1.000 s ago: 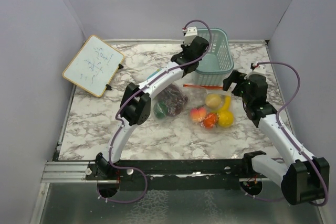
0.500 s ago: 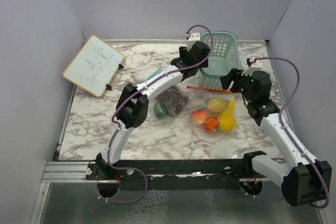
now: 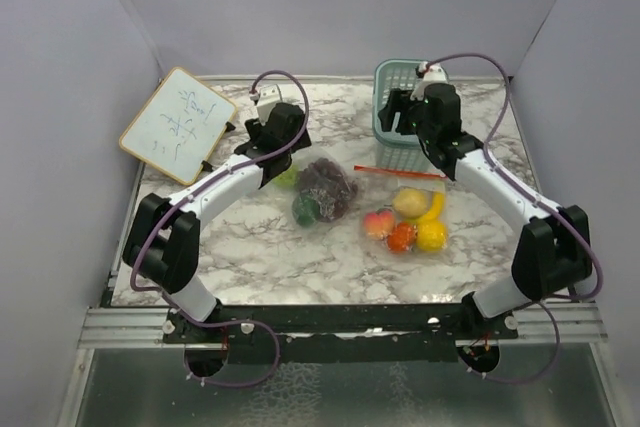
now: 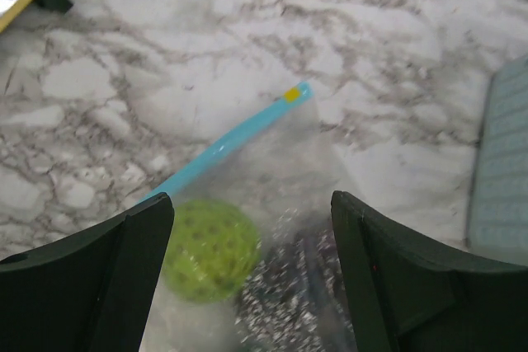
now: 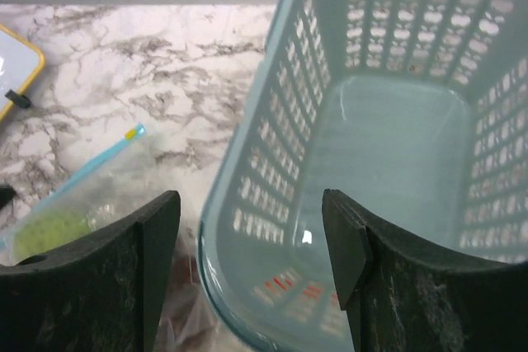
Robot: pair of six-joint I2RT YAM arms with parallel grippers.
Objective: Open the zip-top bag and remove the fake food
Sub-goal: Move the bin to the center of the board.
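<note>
The left gripper (image 3: 272,133) hangs over the back left end of the blue-zipped bag (image 3: 318,189), its jaws spread wide with nothing between them. In its wrist view a light green ball (image 4: 210,260) lies inside the bag just below the gap, with the blue zip strip (image 4: 227,147) running away up to the right. Dark grapes (image 3: 326,179) and a darker green ball (image 3: 305,209) fill the rest of that bag.

The right gripper (image 3: 412,113) is equally wide and holds nothing, poised above the near left rim of the basket (image 5: 272,121).

The other fake food (image 3: 405,219), in peach, yellow and red-orange, sits in the red-zipped bag (image 3: 428,187) on the worktop (image 3: 250,247), just in front of the basket. The two bags lie just beside each other.

A whiteboard (image 3: 178,125) leans at the back left. Bare worktop stretches in front of both bags to the near edge.
</note>
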